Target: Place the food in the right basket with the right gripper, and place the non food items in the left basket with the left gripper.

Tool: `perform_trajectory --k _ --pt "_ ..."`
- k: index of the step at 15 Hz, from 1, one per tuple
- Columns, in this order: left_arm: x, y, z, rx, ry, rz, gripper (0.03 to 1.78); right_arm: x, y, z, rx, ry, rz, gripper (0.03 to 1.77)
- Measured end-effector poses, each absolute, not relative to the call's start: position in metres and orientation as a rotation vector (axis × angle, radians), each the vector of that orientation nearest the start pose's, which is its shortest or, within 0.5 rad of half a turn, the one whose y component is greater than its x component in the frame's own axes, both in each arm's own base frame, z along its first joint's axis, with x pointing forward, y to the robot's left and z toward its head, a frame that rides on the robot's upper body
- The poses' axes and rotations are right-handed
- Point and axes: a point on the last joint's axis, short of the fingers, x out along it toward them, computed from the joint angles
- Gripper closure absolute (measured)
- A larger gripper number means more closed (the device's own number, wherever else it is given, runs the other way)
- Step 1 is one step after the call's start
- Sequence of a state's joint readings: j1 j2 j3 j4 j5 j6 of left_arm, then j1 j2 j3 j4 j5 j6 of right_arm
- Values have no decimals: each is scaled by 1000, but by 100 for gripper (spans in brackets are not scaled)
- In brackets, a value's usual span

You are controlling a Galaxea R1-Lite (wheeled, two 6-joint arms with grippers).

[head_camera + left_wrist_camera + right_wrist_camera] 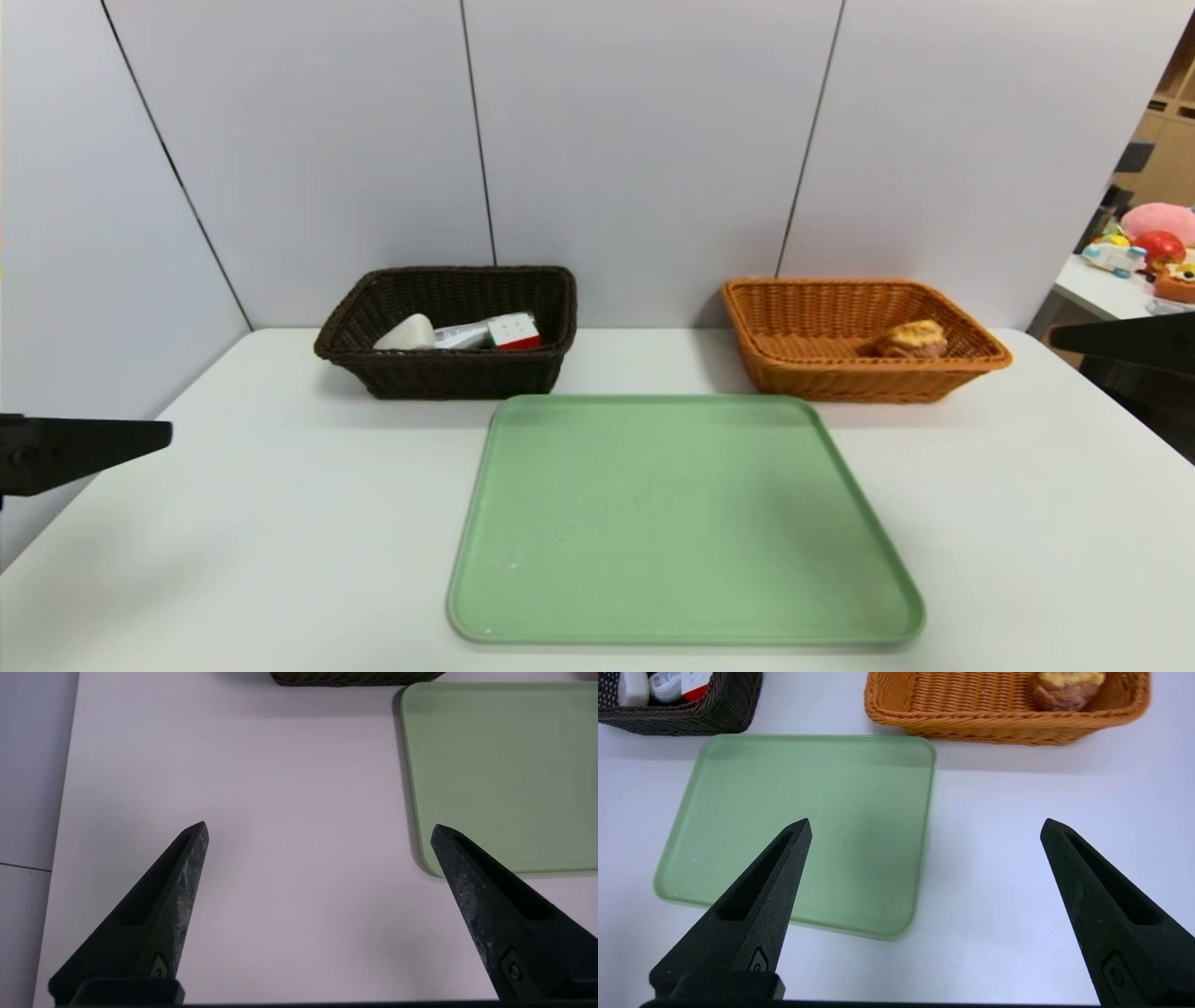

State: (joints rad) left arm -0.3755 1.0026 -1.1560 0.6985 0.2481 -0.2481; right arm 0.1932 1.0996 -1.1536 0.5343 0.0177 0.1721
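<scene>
A dark brown left basket (pixel 448 369) holds a white rounded item (pixel 406 333), a white tube (pixel 464 336) and a red-and-white box (pixel 515 330). In the orange right basket (pixel 864 378) lies a yellow-brown pastry (pixel 912 339), which the right wrist view also shows as a pastry (pixel 1066 688). My left gripper (pixel 319 828) hangs open over bare table left of the green tray (pixel 500 765), nothing between its fingers. My right gripper (pixel 926 826) stands open above the table by the tray's right edge, empty. In the head view only a tip of each arm shows at the side edges.
The green tray (pixel 681 523) lies in the middle of the white table (pixel 233 523) with nothing on it. Grey wall panels stand right behind the baskets. A side table with toys (pixel 1153 247) is at the far right.
</scene>
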Motion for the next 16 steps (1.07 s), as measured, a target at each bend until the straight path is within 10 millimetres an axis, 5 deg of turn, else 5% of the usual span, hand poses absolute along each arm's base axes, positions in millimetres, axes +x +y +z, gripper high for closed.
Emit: perform_trajectory --k 7,16 --pt "34 -3 264 -20 447 16 12 59 3 291 153 417 31 11" --pt "-21 6 212 -71 373 8 12 -2 2 255 156 321 45 11"
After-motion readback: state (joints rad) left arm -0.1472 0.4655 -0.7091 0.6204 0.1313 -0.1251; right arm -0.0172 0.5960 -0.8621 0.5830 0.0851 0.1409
